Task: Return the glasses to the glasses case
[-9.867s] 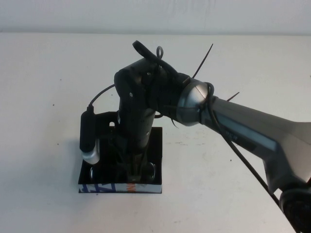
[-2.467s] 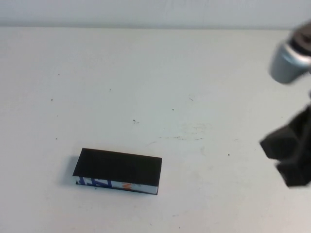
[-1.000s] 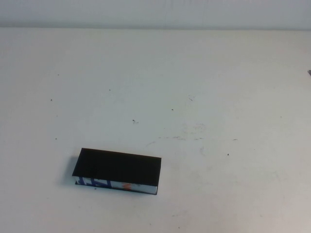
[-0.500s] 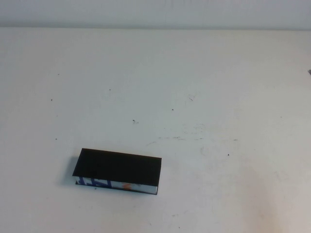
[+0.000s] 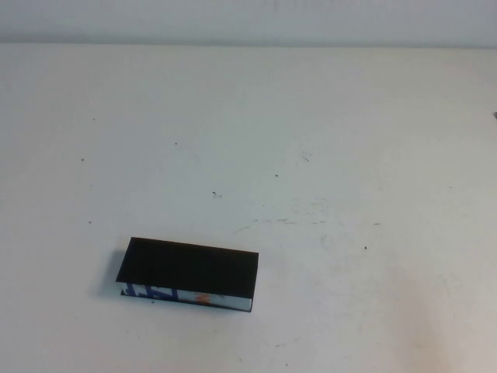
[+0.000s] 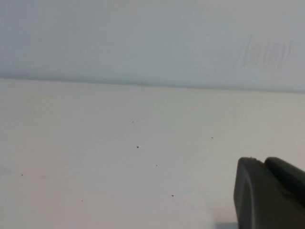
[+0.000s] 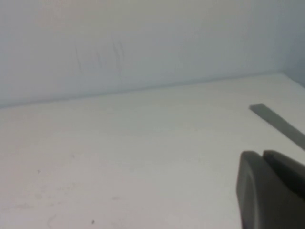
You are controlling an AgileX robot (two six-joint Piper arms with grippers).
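change since earlier: nearly ten seconds back the right arm reached over the open case, gripper down inside it. 2.5 s back the arm was pulling off at the right edge, lid already down. Half a second back matches this moment: no arm over the table, case in the same spot.
glasses case: black rectangular hinged glasses case [image 5: 188,273] with a blue, white and orange patterned strip along its near side. Lid closed flat. Sits on the near-left part of the table, long side slightly angled, right end a touch nearer.
glasses: dark thick-framed glasses not visible anywhere; cannot tell from this moment whether they are in the shut case.
surface: white matte tabletop [image 5: 326,140], scattered small dark specks and faint scuff marks right of centre. Case casts a small shadow on its left side.
room: plain pale wall [image 5: 248,19] along the far edge of the table. Right wrist view shows a grey flat strip [image 7: 279,124] lying on the table near a corner of the walls.
left gripper: outside the high view. In the left wrist view only a dark block of the left gripper [image 6: 269,193] shows at the picture's edge, well above bare table, facing the wall. Jaw state: closed.
right gripper: outside the high view. Right wrist view shows a dark grey piece of the right gripper [image 7: 271,188] at the edge, over bare table, facing the wall. Jaw state: closed.
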